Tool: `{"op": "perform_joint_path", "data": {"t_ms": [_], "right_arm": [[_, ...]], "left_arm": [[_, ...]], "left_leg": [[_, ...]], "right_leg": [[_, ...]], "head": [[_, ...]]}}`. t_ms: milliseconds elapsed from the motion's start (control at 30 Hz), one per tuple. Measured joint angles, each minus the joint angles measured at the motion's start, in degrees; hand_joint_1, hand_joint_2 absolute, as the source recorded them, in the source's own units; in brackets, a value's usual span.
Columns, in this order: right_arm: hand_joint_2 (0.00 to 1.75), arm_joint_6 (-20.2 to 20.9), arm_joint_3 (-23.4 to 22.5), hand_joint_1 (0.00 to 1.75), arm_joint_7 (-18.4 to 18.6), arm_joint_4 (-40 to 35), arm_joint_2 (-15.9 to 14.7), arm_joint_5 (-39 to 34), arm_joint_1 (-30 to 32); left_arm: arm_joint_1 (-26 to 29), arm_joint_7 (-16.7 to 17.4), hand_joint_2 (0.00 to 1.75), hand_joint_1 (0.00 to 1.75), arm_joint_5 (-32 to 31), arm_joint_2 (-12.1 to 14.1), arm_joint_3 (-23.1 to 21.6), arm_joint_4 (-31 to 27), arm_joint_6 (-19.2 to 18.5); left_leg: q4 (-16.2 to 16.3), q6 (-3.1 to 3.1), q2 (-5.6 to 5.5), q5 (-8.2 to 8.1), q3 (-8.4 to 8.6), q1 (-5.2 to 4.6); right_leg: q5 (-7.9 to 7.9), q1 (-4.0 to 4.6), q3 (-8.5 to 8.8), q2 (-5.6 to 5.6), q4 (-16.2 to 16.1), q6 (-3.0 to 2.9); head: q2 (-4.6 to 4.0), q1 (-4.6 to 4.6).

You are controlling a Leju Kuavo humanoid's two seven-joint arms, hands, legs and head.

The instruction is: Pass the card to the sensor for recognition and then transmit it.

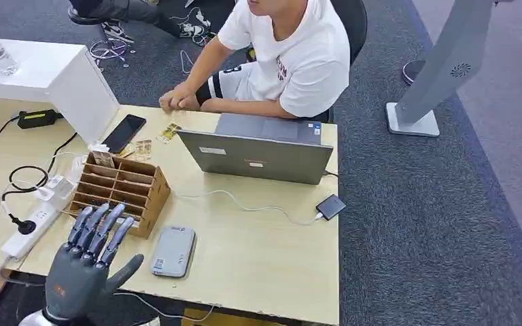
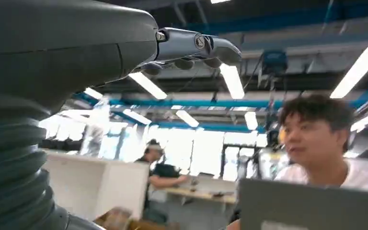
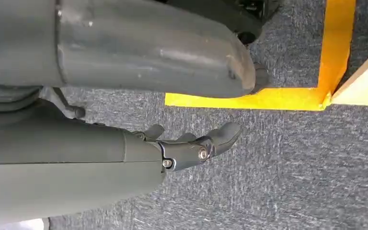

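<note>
- left robot hand (image 1: 90,261) raised at the tabletop's (image 1: 258,258) near edge, fingers (image 1: 102,227) straight and spread, holding nothing, tips over the wooden rack (image 1: 124,191).
- right robot hand (image 3: 191,143) hanging over grey carpet (image 3: 278,172), fingers loosely apart, empty.
- cards (image 1: 155,140) lying flat beyond the rack, beside a phone (image 1: 124,133).

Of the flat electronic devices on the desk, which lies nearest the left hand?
The grey slab-shaped device, just right of the left hand near the desk's front edge. The black phone and small black box lie farther off.
</note>
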Motion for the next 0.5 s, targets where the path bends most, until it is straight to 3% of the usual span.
{"op": "perform_joint_path", "data": {"t_ms": [133,333,500], "right_arm": [[0.00,0.1,-0.6,0.00,-0.2,0.2,-0.5,0.7,0.4],[0.00,0.2,-1.2,0.00,-0.2,0.3,-0.8,2.1,0.4],[0.00,0.3,-1.2,0.00,0.2,0.3,-0.9,3.0,0.0]], "left_arm": [[2.9,4.0,1.75,0.00,0.7,0.9,2.6,-0.4,-7.8],[0.6,6.7,1.75,0.00,2.7,1.7,5.9,2.8,-20.3],[-4.0,6.8,1.75,0.00,3.1,2.0,7.3,7.6,-22.9]], "left_leg": [[0.0,-0.04,-0.20,0.04,0.00,0.06],[0.0,-0.03,-0.21,0.18,0.04,0.07],[0.0,-0.05,-0.24,0.22,0.05,0.07]], "right_leg": [[-0.05,0.04,-0.01,-0.17,0.0,-0.02],[0.04,0.05,0.14,-0.18,0.0,-0.05],[0.11,0.05,0.16,-0.21,0.0,-0.08]], "head": [[0.00,0.00],[0.00,0.02],[0.00,0.00]]}}
